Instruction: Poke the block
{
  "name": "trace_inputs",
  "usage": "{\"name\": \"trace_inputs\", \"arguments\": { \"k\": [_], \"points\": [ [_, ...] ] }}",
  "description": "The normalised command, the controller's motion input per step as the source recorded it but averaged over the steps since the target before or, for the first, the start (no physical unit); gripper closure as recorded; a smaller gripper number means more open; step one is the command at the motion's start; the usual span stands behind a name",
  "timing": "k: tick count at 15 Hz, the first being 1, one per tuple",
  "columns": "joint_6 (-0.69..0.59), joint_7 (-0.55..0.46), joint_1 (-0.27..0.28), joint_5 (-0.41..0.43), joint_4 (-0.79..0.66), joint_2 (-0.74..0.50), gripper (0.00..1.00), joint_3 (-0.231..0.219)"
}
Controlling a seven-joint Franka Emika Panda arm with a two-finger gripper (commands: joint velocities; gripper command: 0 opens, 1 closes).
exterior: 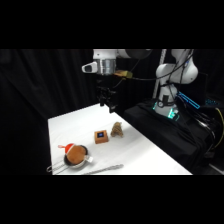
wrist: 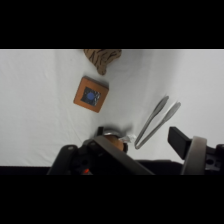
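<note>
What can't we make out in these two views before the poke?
- Gripper, side view: fingers merge into the dark backdrop, so their spread is unreadable.
- Plush toy, wrist view: mostly behind the black linkage.
- Tan cone-like object, wrist view: cut by the top edge.
- Block, side view: blue mark's detail too small.

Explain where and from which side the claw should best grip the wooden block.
Grip the wooden block across two opposite side faces, coming straight down from above. It lies flat on the table, its straight parallel sides exposed; turn the claw so it clears the tan lumpy object beside it.
</note>
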Motion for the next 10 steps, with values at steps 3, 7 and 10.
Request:
{"name": "trace_inputs", "arguments": {
  "k": [3, 7, 10],
  "points": [
    [0.04, 0.06, -0.033, -0.064, 0.07, 0.06, 0.0, -0.01],
    [-0.01, -0.02, -0.106, -0.041, 0.24, 0.16, 0.0, -0.083],
    [0.04, -0.04, -0.106, -0.057, 0.23, 0.13, 0.32, -0.075]
  ]
}}
